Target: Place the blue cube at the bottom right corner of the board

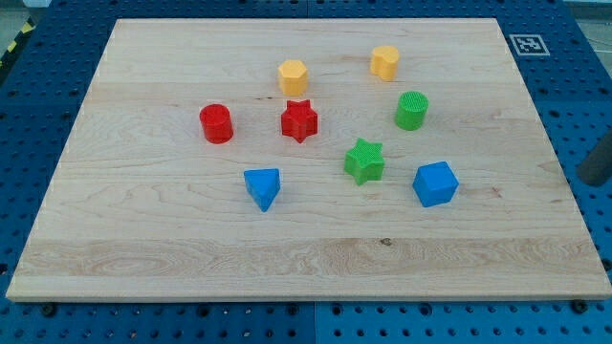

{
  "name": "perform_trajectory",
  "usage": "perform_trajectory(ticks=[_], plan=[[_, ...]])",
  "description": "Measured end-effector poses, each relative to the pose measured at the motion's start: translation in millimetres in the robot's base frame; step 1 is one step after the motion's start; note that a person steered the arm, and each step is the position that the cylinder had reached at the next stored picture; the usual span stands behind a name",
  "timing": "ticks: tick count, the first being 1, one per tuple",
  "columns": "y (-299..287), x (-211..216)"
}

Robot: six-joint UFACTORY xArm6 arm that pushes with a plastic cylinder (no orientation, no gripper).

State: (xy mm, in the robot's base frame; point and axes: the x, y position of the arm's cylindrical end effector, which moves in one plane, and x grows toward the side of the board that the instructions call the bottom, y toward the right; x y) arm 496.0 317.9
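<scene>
The blue cube (435, 183) lies on the wooden board (191, 258), right of centre and well above the board's bottom right corner (595, 291). A dark, blurred rod enters at the view's right edge. My tip (591, 181) is at its lower end, just past the board's right edge. It is far to the right of the blue cube, at about the same height in the view, and touches no block.
A green star (364, 161) lies just left of the cube and a green cylinder (411, 110) above it. Further left are a blue triangular block (262, 187), a red star (298, 120) and a red cylinder (216, 123). Two yellow blocks (293, 76) (384, 61) lie near the top.
</scene>
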Motion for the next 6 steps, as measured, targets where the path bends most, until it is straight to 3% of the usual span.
perform_trajectory(ticks=[6], plan=[[-127.0,-3.0]])
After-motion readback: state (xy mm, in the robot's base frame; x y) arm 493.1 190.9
